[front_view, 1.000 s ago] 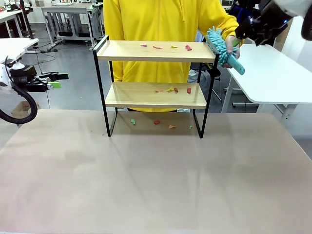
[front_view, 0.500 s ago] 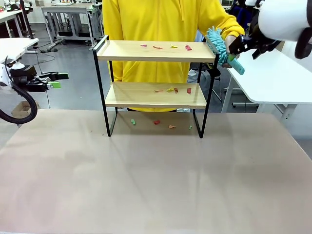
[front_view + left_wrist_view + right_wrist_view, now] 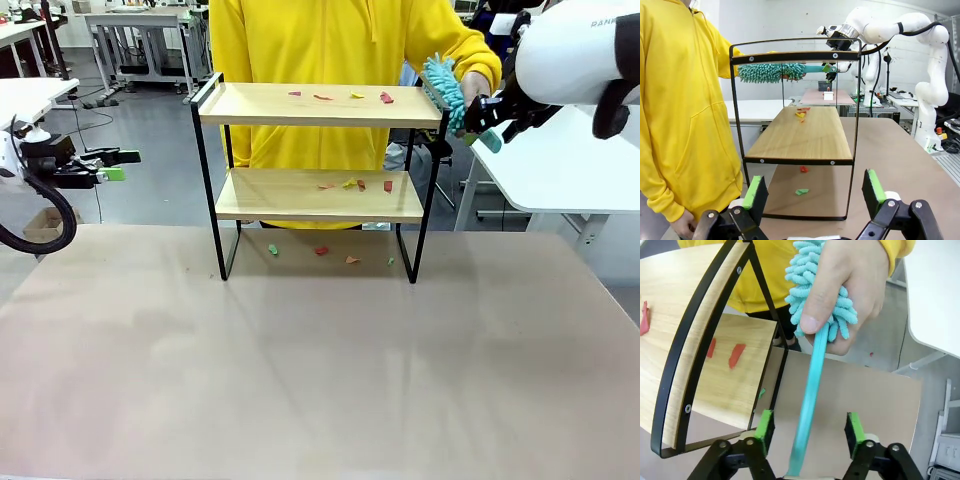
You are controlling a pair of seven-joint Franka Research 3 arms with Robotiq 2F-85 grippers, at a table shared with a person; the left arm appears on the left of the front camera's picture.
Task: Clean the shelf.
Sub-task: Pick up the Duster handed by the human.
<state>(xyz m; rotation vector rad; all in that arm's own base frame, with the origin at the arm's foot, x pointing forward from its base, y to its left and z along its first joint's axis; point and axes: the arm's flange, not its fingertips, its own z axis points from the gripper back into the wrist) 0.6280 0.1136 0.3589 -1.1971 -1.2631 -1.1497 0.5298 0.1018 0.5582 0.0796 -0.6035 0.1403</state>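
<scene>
Handover beside the shelf (image 3: 320, 105): your right tool (image 3: 810, 427), spread wide, straddles the duster (image 3: 814, 365) handle a hand (image 3: 850, 280) offers; next, clamp it.

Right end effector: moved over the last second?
Yes. In the front view the right end effector came down and left, toward the right end of the shelf, closing on the duster.

Beige tabletop (image 3: 320, 380) across the foreground; person in a yellow hooded sweatshirt (image 3: 330, 45) standing at its far edge; white side table (image 3: 570, 160) to the right of the person; another white table (image 3: 25, 95) at far left; grey floor (image 3: 150, 190) beyond; brown cardboard box (image 3: 45, 222) on that floor, left; metal-framed workbenches (image 3: 140, 30) farther back.
</scene>
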